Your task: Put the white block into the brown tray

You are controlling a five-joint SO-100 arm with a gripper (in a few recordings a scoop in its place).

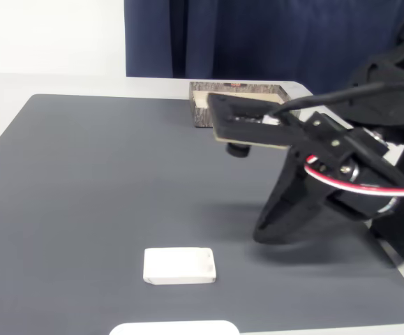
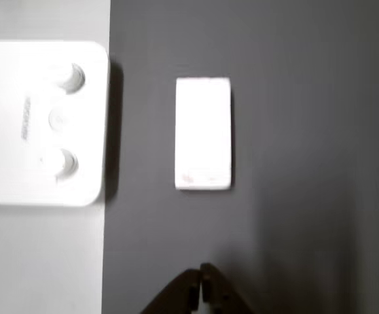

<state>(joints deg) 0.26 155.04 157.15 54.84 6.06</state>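
White block, a flat rounded slab, lies free on the dark bench mat in the fixed view, left of and nearer than the black gripper; brown bark-walled tray sits far behind. Wrist view: block straight ahead of the closed gripper, long axis toward it, white rounded object beside it, path clear.

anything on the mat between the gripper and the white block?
Nothing visible. In the wrist view only bare dark mat lies between the gripper and the block. The white rounded object sits off to the block's left.
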